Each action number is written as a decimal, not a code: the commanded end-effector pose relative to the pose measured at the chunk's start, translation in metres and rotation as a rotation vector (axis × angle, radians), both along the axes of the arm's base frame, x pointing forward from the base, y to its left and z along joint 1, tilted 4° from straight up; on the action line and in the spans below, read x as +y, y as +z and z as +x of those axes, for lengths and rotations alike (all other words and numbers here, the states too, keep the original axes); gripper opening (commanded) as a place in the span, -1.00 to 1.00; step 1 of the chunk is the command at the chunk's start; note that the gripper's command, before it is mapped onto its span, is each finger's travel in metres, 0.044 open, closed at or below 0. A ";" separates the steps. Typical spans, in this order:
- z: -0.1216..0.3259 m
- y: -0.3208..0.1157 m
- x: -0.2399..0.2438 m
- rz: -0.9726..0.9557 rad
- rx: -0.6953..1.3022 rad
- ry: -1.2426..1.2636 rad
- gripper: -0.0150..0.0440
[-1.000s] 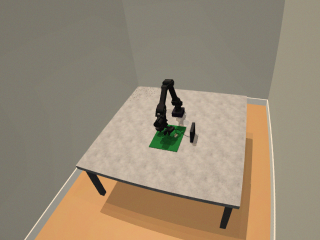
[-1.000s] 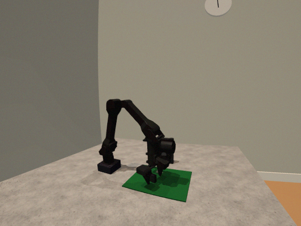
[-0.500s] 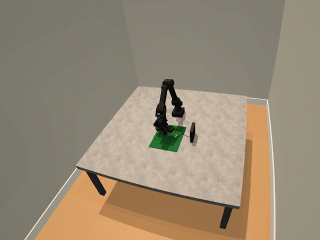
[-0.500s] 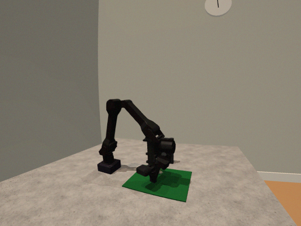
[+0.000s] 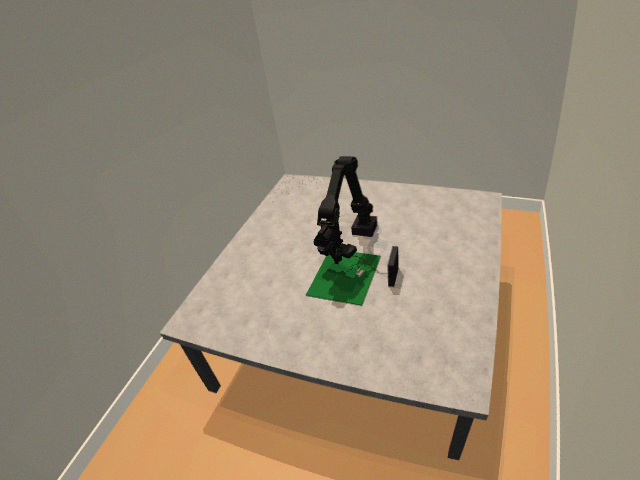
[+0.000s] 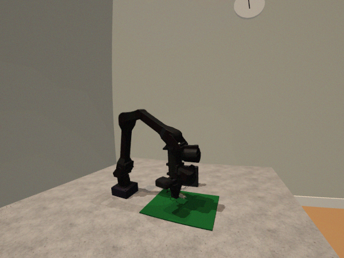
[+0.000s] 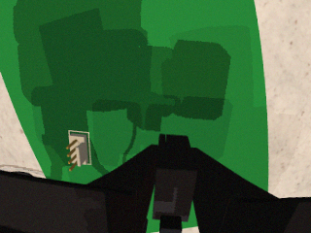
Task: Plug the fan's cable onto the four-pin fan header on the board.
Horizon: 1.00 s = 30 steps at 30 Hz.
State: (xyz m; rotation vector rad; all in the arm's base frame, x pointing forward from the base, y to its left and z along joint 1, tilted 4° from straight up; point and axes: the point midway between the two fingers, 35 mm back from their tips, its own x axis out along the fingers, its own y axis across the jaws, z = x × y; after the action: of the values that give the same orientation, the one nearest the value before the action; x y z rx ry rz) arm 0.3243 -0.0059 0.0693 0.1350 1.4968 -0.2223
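The black plug (image 7: 171, 191) is between the fingers of my gripper (image 5: 337, 260) (image 6: 174, 196) (image 7: 173, 153), which is shut on it. In the wrist view the plug's dark body shows just behind the joined fingertips, with its cable end toward the bottom edge. The fingers hide part of it. The pale header (image 5: 360, 271) (image 6: 182, 195) (image 7: 84, 149) with its brass pins is on the green board (image 5: 320, 289) (image 6: 155, 208) (image 7: 199, 19), left of the fingertips in the wrist view. The pins are bare. The gap between fingertips and board is hard to tell.
The black fan (image 5: 393, 266) (image 6: 195, 181) stands upright beside the board, on the header's side. A thin cable (image 5: 381, 272) runs from it toward the board. The arm's base (image 5: 364, 226) (image 6: 124, 190) stands behind the board. The arm's shadow darkens much of the board.
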 end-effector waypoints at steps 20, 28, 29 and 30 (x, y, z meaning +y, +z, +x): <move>-0.001 0.000 0.022 -0.041 0.048 0.709 -0.49; -0.002 -0.001 0.031 -0.056 0.066 0.987 -0.49; -0.002 -0.001 0.032 -0.058 0.068 1.021 -0.49; -0.002 -0.001 0.033 -0.060 0.070 1.056 -0.49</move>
State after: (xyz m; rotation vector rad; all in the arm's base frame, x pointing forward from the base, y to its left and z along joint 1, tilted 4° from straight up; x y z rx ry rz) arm 0.3222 0.0241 0.0683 -0.6336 1.4609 0.5139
